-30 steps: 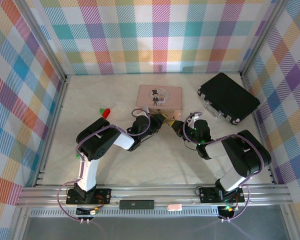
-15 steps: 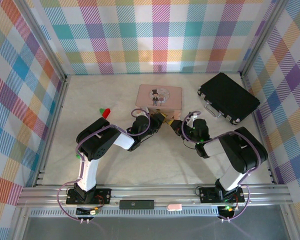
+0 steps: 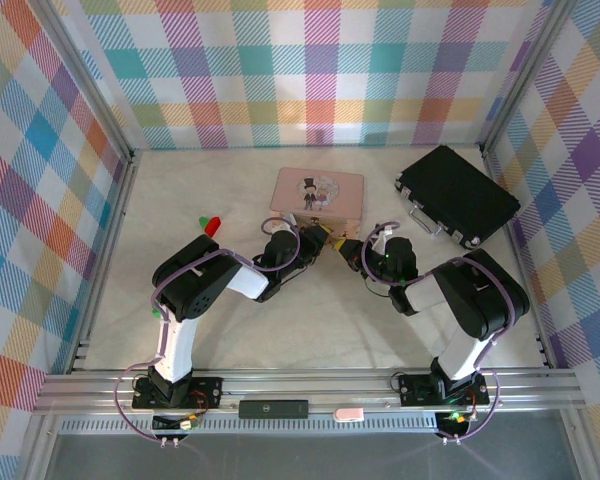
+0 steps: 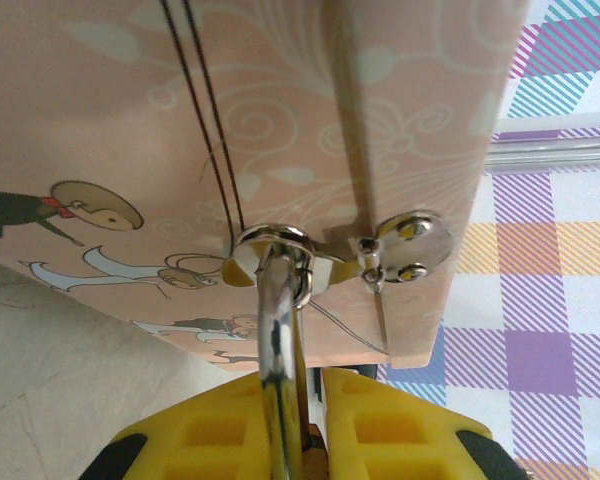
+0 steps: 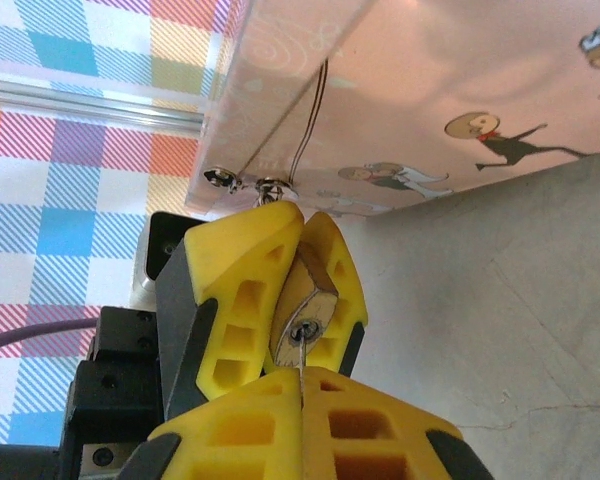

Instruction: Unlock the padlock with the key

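The small brass padlock (image 5: 305,295) is pinched between the yellow fingers of my left gripper (image 5: 302,215), which is shut on it. Its silvery shackle (image 4: 277,330) rises from my left gripper (image 4: 310,380) and passes through the metal clasp ring (image 4: 270,245) on the pink picture box (image 4: 230,120). My right gripper (image 5: 302,375) is shut on the thin silvery key (image 5: 302,355), whose tip sits in the keyhole on the padlock's end face. In the top view both grippers, left (image 3: 315,240) and right (image 3: 348,247), meet nose to nose just in front of the box (image 3: 318,193).
A black hard case (image 3: 456,195) lies at the back right. A small red and green object (image 3: 211,224) sits left of the box. Checked walls enclose the table on three sides, and an aluminium rail runs along the near edge.
My right gripper has barely moved. The left arm and the box have not moved.
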`<control>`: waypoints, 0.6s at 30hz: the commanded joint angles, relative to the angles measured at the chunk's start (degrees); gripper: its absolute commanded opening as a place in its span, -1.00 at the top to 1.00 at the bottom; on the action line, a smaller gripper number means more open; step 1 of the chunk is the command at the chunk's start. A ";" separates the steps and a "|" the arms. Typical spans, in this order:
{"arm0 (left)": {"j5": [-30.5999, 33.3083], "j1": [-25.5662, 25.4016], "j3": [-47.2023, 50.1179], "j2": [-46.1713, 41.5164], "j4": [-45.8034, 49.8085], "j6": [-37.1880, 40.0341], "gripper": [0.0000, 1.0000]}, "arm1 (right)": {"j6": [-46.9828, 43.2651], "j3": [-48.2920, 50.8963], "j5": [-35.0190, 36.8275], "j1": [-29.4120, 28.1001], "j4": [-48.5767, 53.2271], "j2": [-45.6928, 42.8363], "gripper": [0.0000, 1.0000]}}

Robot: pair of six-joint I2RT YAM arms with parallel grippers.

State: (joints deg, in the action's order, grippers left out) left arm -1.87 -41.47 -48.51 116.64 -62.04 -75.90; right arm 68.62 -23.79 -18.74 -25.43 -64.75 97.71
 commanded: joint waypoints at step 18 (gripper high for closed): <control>-3.67 0.70 0.16 -0.57 -8.35 -1.34 1.00 | -2.57 -1.60 -4.01 3.12 1.63 -2.20 1.00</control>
State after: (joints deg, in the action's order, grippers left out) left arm -3.86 -41.10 -48.51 116.95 -64.07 -76.99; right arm 67.94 -23.81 -22.17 -23.03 -62.74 96.29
